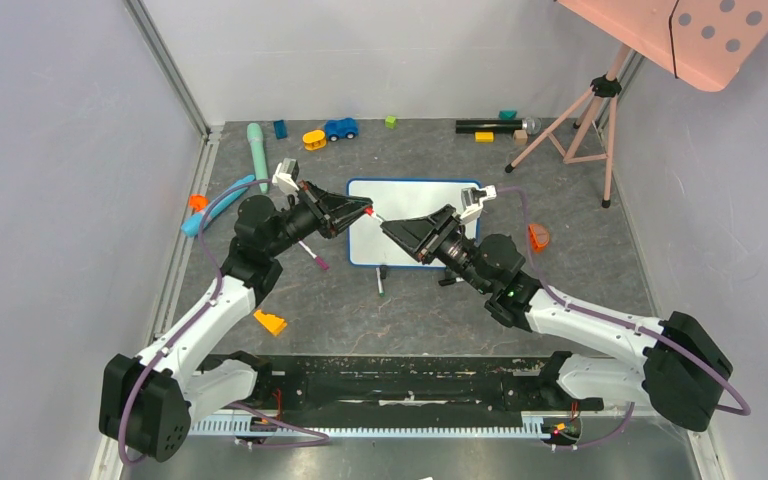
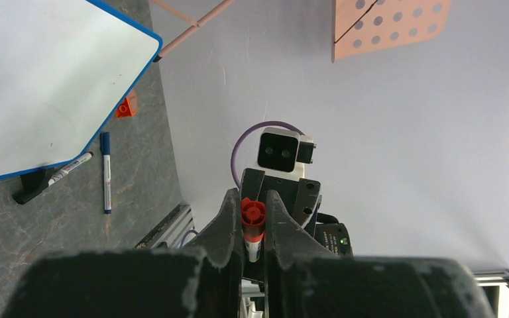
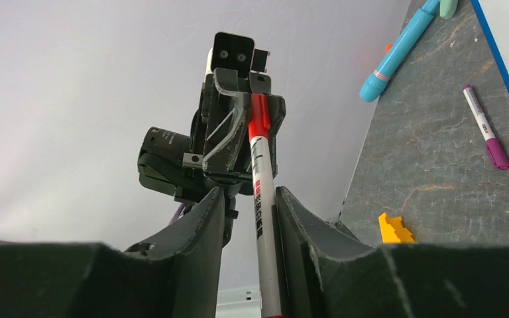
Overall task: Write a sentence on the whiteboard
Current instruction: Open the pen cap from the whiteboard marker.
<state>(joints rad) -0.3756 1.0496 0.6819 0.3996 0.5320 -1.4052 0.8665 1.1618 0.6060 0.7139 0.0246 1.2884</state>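
The whiteboard (image 1: pixel 415 200) lies flat mid-table, blue-framed, its surface blank; no red sentence shows on it. It also shows in the left wrist view (image 2: pixel 40 79). The two grippers meet tip to tip above its left part. My left gripper (image 1: pixel 365 210) (image 2: pixel 253 205) is shut on the red cap end of a red marker (image 2: pixel 253 215). The marker's white barrel (image 3: pixel 260 199) runs between the fingers of my right gripper (image 1: pixel 390 227) (image 3: pixel 250 199). It rests against one finger, with a gap to the other, so the right gripper is open.
A purple marker (image 1: pixel 312 255) and a yellow block (image 1: pixel 270 322) lie left of the board. Two markers (image 2: pixel 106 172) lie at its near edge. An orange piece (image 1: pixel 538 237) sits to its right. Toys line the back wall, and a pink tripod (image 1: pixel 580 120) with a dotted panel (image 1: pixel 710 30) stands at back right.
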